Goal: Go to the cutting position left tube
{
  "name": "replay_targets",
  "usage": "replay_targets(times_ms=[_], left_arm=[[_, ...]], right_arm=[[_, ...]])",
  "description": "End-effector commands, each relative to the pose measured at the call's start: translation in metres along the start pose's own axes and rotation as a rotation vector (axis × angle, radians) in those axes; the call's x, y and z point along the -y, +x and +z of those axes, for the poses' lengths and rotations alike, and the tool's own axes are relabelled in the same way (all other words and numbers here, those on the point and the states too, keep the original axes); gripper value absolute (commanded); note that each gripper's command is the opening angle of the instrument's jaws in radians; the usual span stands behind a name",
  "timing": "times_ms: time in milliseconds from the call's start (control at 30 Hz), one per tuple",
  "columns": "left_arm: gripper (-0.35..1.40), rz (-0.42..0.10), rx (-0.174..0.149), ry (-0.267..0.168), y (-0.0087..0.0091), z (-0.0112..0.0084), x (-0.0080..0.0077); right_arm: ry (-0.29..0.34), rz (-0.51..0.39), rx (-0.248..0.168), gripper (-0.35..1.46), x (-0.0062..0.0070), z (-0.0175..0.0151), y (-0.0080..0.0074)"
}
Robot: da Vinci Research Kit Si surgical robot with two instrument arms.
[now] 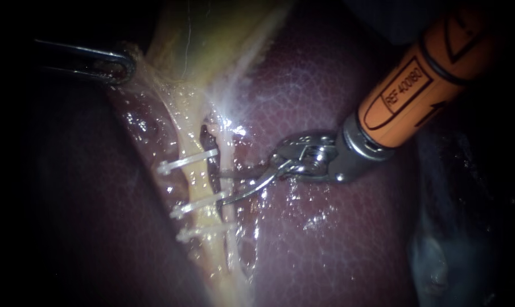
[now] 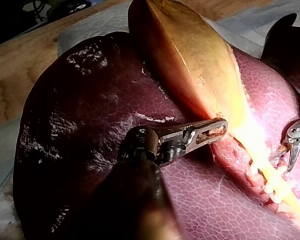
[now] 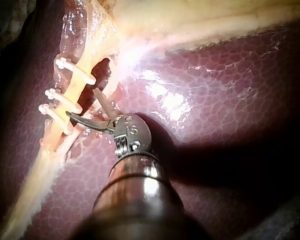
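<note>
Left tube (image 1: 197, 182) looks soft, slick, thin and easily torn; cut between its clips (image 1: 188, 161). Right instrument (image 1: 221, 187) jaws gape beside it. Left instrument (image 1: 114, 63) clamps the gallbladder (image 1: 211, 34).

liver (image 1: 337, 244): wet, glossy, finely pebbled. gallbladder (image 2: 190, 55): smooth, satin sheen. clips (image 1: 186, 163): white matt plastic. right instrument (image 1: 223, 187): polished metal tip, glossy orange sleeve. surface (image 2: 10, 65): matt bare wood; drape (image 2: 85, 27) on it, matt, cloth-like.
</note>
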Motion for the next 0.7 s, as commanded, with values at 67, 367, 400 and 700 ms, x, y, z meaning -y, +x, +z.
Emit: replay_targets(times_ms=[67, 367, 400, 700], left_arm=[[-0.35, 0.000, 0.000, 0.000, 0.0000, 0.0000, 0.0000], [-0.35, 0.000, 0.000, 0.000, 0.0000, 0.0000, 0.0000], [-0.35, 0.000, 0.000, 0.000, 0.0000, 0.0000, 0.0000], [-0.35, 0.000, 0.000, -0.001, 0.0000, 0.0001, 0.0000]], right_arm=[[0.009, 0.001, -0.002, 1.07, 0.0001, 0.0005, 0.0003], [0.133, 0.016, -0.074, 1.07, 0.0020, 0.0023, 0.0022], [0.145, 0.019, -0.078, 1.07, 0.0022, 0.0025, 0.0025], [0.218, 0.016, -0.146, 1.10, 0.0024, 0.0051, 0.0043]])
